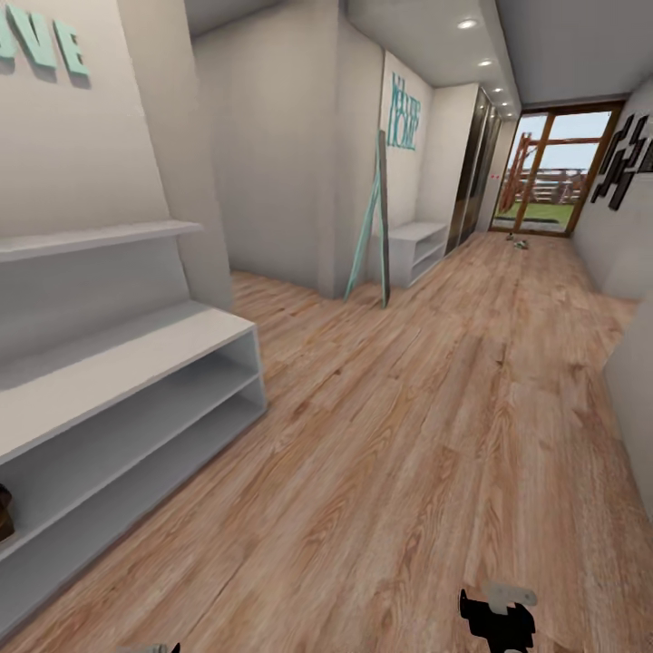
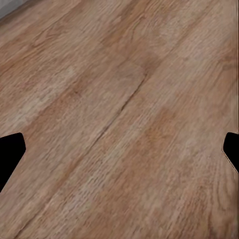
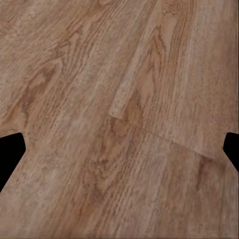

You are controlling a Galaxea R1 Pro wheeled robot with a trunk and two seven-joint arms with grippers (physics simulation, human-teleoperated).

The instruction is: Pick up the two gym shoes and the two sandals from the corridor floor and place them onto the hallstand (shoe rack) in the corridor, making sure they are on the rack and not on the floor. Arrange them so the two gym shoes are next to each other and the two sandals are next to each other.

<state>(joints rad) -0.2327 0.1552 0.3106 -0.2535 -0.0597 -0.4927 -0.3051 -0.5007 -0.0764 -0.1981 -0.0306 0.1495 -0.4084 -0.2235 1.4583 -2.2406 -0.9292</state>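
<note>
Both your grippers hang spread wide over bare floor (image 1: 390, 435), holding nothing: the left gripper (image 2: 119, 149) and right gripper (image 3: 119, 149) alike. The shoe rack (image 1: 136, 363) sits off your left arm's side, one dark sandal (image 1: 4, 512) apparently on its shelf. One small item, likely a shoe (image 1: 519, 242), lies far ahead, nearer your right arm; its axis is unreadable.

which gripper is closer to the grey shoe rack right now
Left. The left gripper sits at the head view's bottom edge, just off the hallstand's near end. The right gripper hangs farther out over the corridor floor, on the side away from the rack.
</note>
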